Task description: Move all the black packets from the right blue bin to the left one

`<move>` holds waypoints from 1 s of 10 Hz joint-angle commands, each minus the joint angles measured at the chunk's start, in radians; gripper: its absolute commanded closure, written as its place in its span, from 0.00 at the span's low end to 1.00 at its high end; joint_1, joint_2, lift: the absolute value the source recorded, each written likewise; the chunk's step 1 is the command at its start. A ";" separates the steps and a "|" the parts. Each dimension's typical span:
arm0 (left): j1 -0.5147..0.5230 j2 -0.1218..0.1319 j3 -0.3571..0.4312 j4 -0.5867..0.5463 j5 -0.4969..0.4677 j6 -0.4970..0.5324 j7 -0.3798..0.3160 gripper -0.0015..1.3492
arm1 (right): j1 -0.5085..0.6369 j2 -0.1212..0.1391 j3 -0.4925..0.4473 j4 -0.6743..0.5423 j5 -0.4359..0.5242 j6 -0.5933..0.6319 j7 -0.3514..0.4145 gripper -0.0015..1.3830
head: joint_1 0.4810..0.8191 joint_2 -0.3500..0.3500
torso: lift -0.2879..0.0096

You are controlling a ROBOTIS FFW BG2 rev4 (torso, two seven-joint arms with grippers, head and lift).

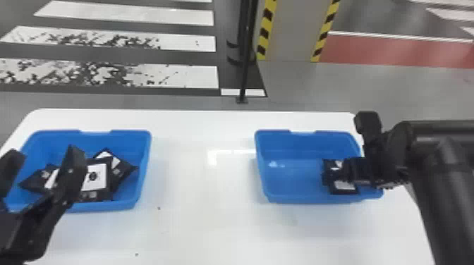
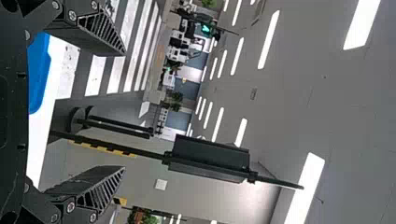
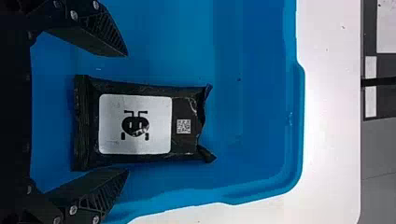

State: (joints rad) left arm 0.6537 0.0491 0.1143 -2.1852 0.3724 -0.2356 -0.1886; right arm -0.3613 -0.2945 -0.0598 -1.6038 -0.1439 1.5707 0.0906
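The right claw point(image 3: 127, 112) is spread wide with nothing in its grip, its fingers on either side of a black packet point(image 3: 144, 122), one of them just beside its long edge. The packet lies flat, label up, on the floor of the right bin point(image 3: 300, 116). Its creased, slightly shiny wrapper suggests something light and soft that may give and slip a little under a loose squeeze. The best hold looks to be across the filled middle, over the label, both long sides pressed evenly; the thin crimped ends would likely fold. Farther out, the left claw point(image 1: 44, 151) hangs open and empty near the left bin point(image 1: 131, 137), where more packets point(image 1: 97, 176) lie heaped.
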 commanded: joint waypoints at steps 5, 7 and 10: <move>-0.001 0.000 0.003 0.014 0.009 -0.010 0.000 0.13 | 0.018 0.001 -0.002 0.034 -0.006 0.001 0.001 0.14 | 0.63 0.32 | 0.50; -0.001 -0.002 0.001 0.022 0.020 -0.017 0.000 0.13 | 0.037 0.001 -0.018 0.061 -0.047 0.001 0.026 0.39 | 0.63 0.33 | 0.50; -0.001 0.000 0.003 0.027 0.026 -0.022 0.000 0.13 | 0.104 0.021 -0.062 -0.003 -0.044 -0.110 0.049 0.83 | 0.63 0.36 | 0.50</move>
State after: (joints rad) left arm 0.6534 0.0485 0.1165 -2.1591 0.3971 -0.2574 -0.1886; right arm -0.2811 -0.2808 -0.1040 -1.5758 -0.1923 1.4894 0.1410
